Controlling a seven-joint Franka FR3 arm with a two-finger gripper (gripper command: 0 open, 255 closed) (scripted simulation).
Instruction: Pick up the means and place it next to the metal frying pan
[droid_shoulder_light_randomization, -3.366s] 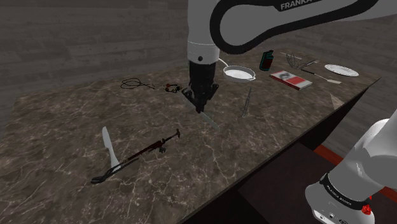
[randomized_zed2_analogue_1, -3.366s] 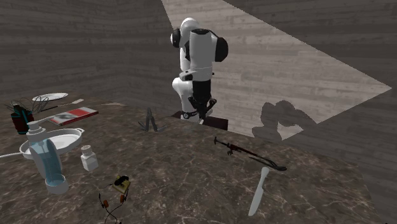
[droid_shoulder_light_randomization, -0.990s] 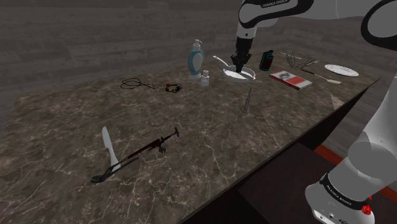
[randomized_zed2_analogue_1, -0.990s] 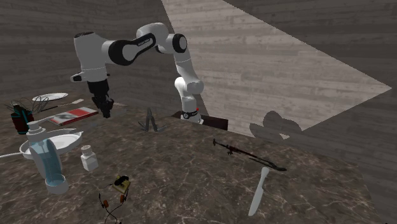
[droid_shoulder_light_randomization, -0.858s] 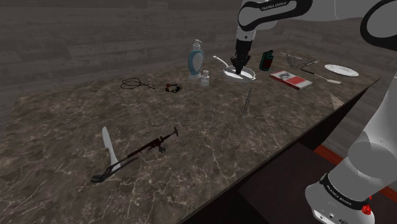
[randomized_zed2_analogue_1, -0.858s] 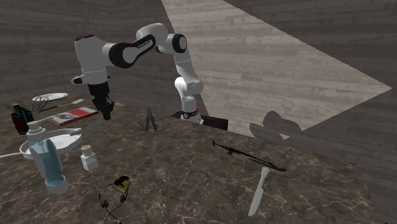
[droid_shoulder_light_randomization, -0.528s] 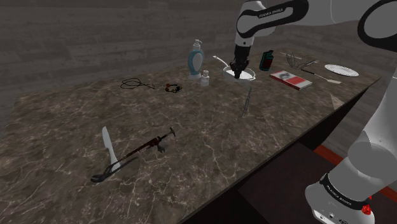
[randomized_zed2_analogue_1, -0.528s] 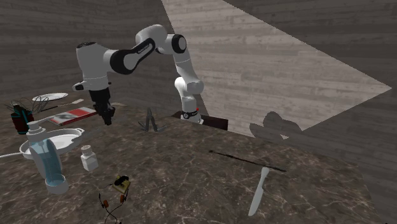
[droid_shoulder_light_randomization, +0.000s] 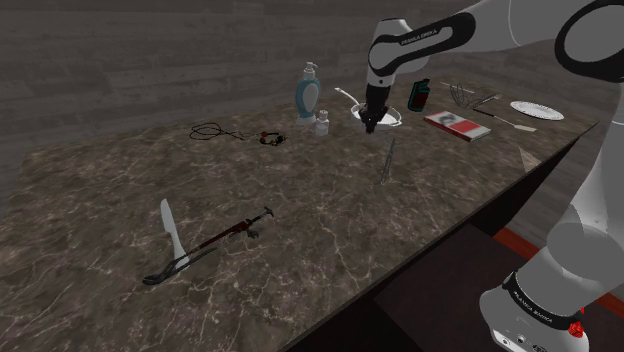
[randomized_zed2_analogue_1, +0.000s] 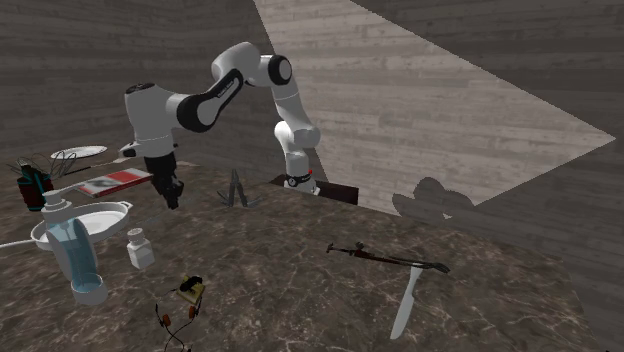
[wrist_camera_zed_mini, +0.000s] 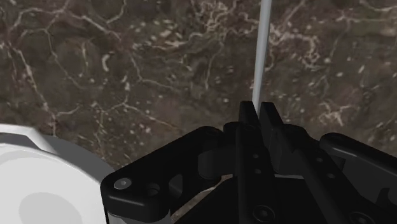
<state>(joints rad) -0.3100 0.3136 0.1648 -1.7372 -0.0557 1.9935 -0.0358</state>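
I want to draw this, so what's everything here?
counter: one, dark marble, under everything
pan: one, white, beside the gripper
soap bottle: one, blue, by the pan
small bottle: one, white, beside the soap bottle
cable: one, black, mid-counter
knife: one, white, near end
long tool: one, dark, beside the knife
pliers: one, grey, near the counter's edge
book: one, red and white, past the pan
can: one, dark, beside the book
plate: one, white, far corner
thin rod: one, grey, in the gripper
arm: one, white
gripper: one, black, shut on the thin rod

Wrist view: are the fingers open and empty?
No, the gripper is shut on a thin grey strip that reaches out over the marble counter.
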